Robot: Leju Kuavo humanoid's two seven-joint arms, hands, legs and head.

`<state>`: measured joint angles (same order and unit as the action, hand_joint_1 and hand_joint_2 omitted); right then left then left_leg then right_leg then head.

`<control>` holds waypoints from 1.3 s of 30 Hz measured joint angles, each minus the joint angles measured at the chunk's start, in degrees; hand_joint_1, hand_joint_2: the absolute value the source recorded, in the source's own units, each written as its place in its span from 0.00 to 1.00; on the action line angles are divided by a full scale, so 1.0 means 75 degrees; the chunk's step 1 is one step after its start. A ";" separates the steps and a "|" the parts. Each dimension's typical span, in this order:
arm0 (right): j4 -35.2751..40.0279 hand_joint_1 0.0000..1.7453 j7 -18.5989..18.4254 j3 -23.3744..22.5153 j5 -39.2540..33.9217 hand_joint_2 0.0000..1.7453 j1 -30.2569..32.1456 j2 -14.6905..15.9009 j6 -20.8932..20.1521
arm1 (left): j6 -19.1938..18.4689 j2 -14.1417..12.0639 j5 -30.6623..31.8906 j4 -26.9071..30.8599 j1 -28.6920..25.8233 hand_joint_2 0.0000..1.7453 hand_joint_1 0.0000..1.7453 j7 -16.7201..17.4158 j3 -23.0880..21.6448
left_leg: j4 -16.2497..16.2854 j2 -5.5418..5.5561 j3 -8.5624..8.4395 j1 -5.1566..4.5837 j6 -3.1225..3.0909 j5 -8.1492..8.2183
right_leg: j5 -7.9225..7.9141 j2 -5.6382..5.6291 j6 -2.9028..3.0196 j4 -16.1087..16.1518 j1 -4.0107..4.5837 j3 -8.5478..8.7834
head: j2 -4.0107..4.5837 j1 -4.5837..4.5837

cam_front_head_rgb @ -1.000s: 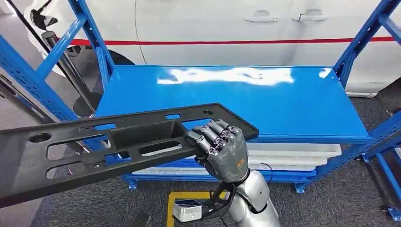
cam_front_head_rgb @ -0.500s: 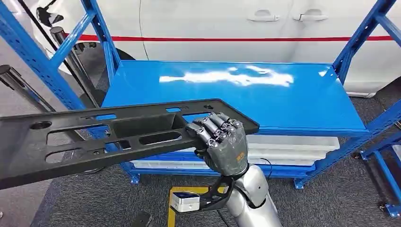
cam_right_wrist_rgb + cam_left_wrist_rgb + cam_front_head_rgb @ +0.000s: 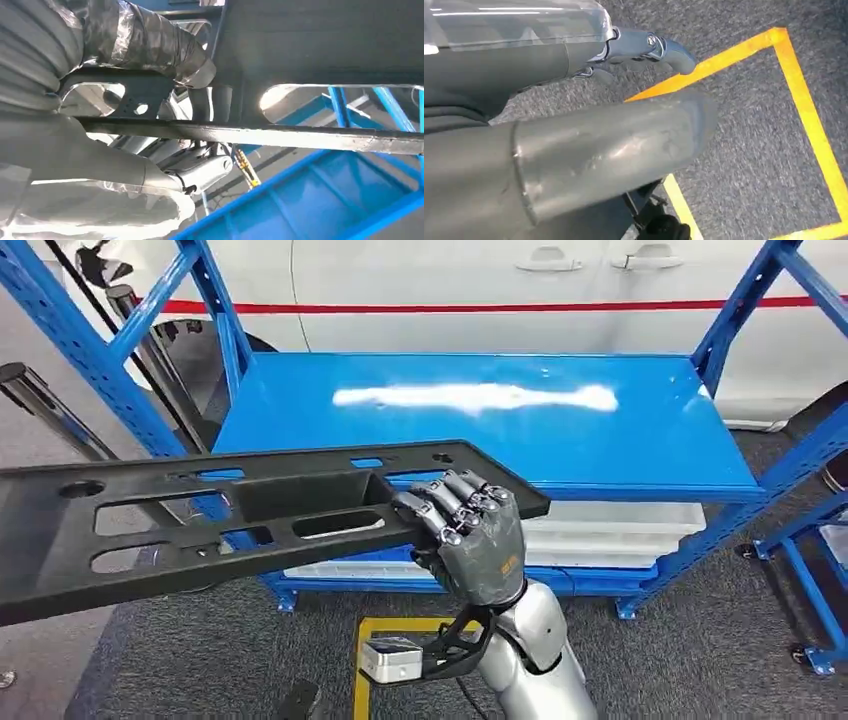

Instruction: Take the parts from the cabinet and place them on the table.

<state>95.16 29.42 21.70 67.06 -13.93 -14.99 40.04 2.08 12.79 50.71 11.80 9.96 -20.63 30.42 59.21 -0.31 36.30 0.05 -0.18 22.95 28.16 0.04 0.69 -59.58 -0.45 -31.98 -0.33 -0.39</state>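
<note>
A long black plastic part (image 3: pixel 200 520) with several cut-outs hangs in front of the blue cabinet shelf (image 3: pixel 560 440), reaching off to the left. My right hand (image 3: pixel 470 540) grips it near its right end, fingers curled over the top edge. In the right wrist view the part's dark rail (image 3: pixel 300 135) runs across, with the right hand (image 3: pixel 75 150) wrapped around it. My left hand (image 3: pixel 614 145) hangs over the grey carpet with thumb and fingers apart and nothing in it.
The shelf top is bare and glossy. White bins (image 3: pixel 610 540) sit on the lower level. Blue uprights (image 3: pixel 90 350) flank the cabinet, with a white car (image 3: pixel 450 280) behind it. Yellow floor tape (image 3: pixel 809 125) marks the carpet at my feet.
The whole picture has shifted a little, so the camera moved. My right hand keeps the same hold on the black part, whose left end now sits slightly higher.
</note>
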 joint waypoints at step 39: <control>-0.0079 1.00 -0.0003 -0.0003 0.0119 1.00 -0.0001 -0.0067 0.0000 | -0.0035 -0.0023 -0.0038 0.0015 0.0030 0.00 0.00 -0.0020 -0.0032 | 0.1751 -0.0007 0.0165 0.0064 0.0140 0.0849 | -0.0603 0.0017 0.0202 -0.0062 0.0031 -0.0822 | 0.0000 -0.0012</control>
<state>94.57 29.40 21.68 67.95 -13.94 -15.50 40.04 1.81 12.61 50.42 11.91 10.18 -20.79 30.18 72.34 -0.36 37.54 0.53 0.87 29.31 23.64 0.17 2.20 -60.05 -0.22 -38.15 -0.33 -0.48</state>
